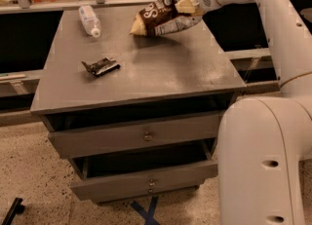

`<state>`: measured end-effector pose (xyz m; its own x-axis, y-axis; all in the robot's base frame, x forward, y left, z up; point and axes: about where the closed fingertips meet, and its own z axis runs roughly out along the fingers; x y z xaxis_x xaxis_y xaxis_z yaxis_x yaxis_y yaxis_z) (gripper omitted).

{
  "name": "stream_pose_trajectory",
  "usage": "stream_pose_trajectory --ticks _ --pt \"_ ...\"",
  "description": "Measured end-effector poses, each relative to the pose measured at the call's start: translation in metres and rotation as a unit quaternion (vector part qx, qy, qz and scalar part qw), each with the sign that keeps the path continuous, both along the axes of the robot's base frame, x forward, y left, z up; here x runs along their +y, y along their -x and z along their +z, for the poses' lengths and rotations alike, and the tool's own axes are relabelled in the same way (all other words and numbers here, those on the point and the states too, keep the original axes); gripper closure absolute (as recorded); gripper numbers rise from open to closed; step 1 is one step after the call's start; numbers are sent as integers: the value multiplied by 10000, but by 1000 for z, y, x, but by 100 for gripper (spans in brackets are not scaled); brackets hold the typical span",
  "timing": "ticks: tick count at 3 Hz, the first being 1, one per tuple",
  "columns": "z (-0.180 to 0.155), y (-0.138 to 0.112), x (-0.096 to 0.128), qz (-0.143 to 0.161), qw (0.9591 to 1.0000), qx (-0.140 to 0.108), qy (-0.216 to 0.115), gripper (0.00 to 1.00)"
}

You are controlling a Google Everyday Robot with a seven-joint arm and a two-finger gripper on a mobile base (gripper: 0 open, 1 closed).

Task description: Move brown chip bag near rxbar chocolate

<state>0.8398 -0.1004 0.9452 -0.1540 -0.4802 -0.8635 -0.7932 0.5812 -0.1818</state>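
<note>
Grey table (161,75), with the gripper (187,10) clamped on one end of the brown chip bag (157,17), holding it just above the surface.
The fingertips are sunk in the bag's crinkled end and hard to make out. The bag juts away from the gripper, tilted, over its own shadow. The white arm (265,5) reaches in from the upper right, partly cut off by the top edge. The rxbar chocolate (101,66) lies flat well apart from the gripper, beyond the bag's free end and nearer the camera. A water bottle (89,20) lies farther out still, at the back.
</note>
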Motion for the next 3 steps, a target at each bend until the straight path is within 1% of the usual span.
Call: stream_pose_trajectory --ticks 1,2,3 --pt "12 19 7 202 9994 177 -197 100" --pt "9 41 19 332 9965 588 -493 100" --pt "2 64 33 458 9915 969 -735 100"
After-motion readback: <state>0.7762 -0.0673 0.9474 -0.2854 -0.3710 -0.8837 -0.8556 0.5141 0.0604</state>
